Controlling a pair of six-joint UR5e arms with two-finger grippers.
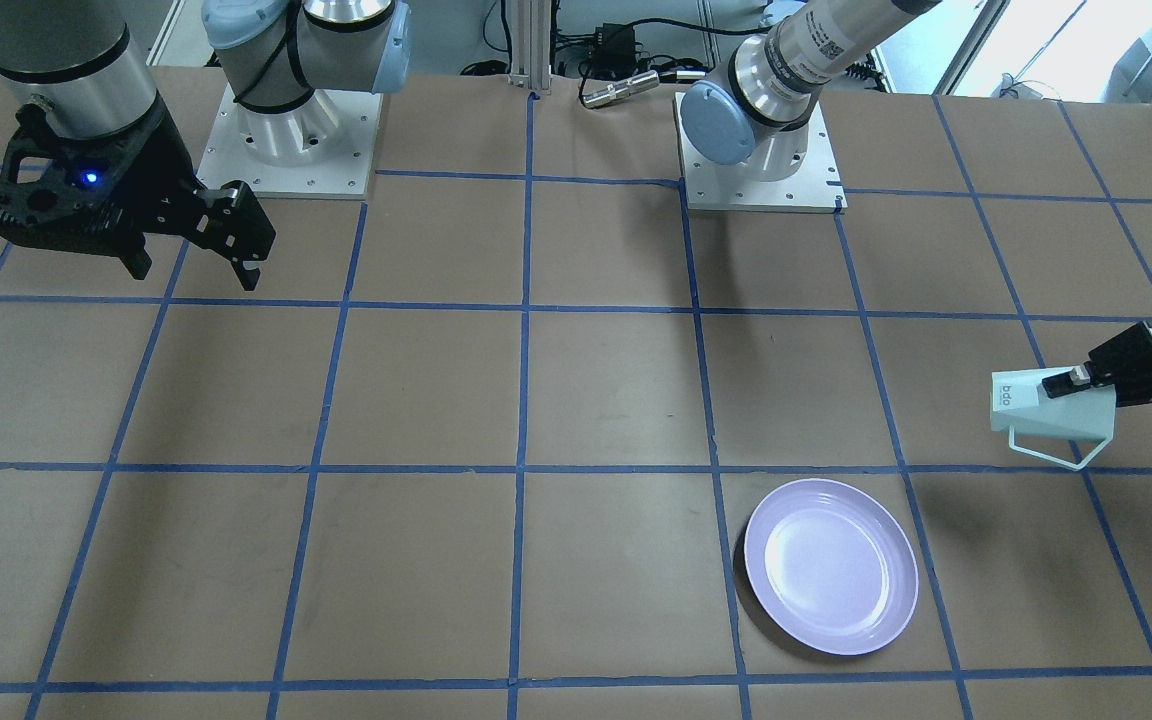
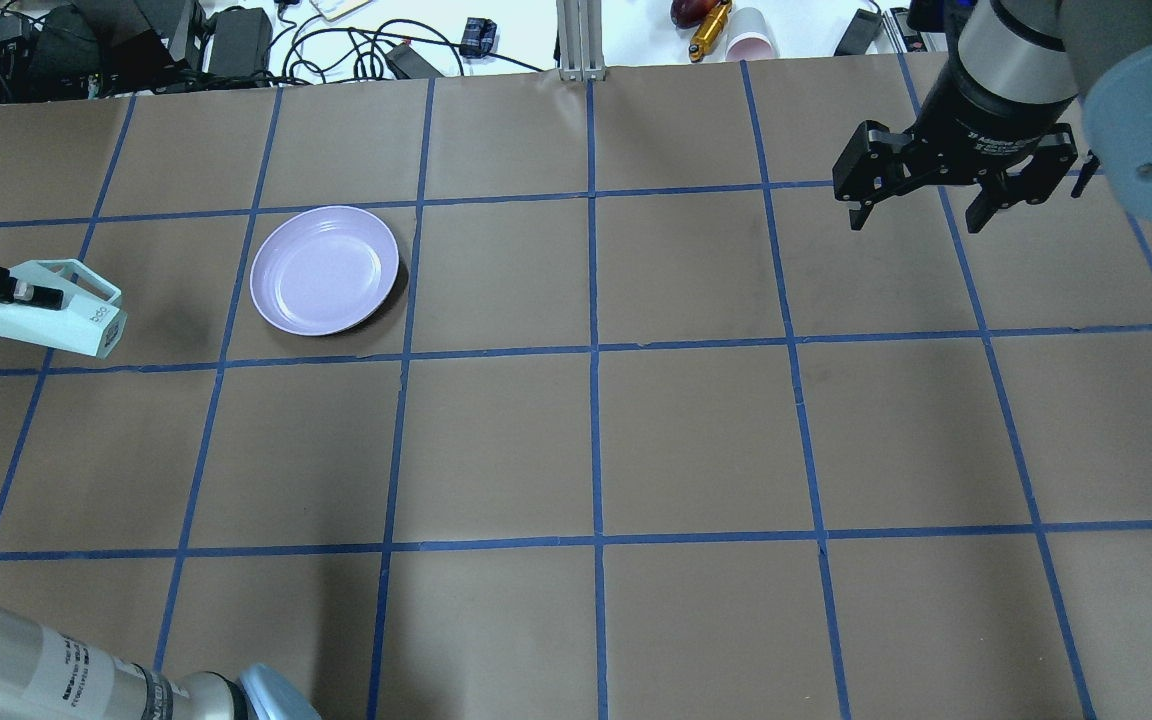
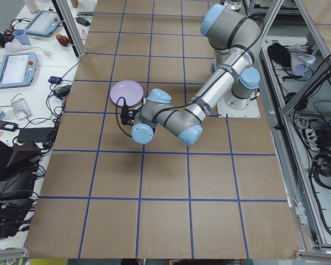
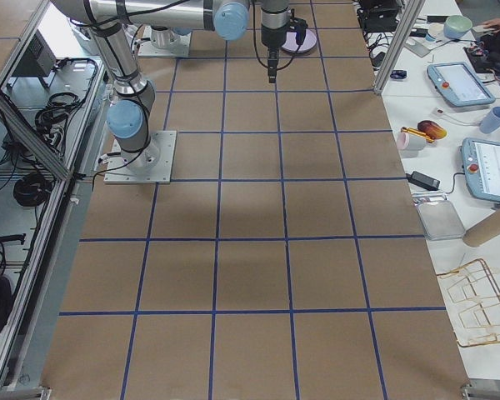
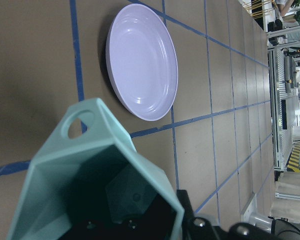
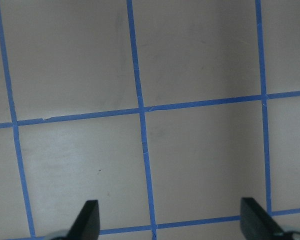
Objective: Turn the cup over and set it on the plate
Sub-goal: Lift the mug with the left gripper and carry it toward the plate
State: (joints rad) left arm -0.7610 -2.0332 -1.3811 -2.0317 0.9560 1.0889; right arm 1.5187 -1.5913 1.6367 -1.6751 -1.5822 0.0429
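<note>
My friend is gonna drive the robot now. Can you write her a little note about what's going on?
Left gripper: shut on the cup, at its rim; it is on its side, apparently in the air.
Right gripper: open, empty, far from both.
Plate: empty, beside the cup, not under it.
Done: cup picked up, half turned.
Left: finish the flip, set it on the plate, let go.

Bare table between cup and plate
The plate's top lies open from above; the right gripper hangs well apart, across the table.
</note>
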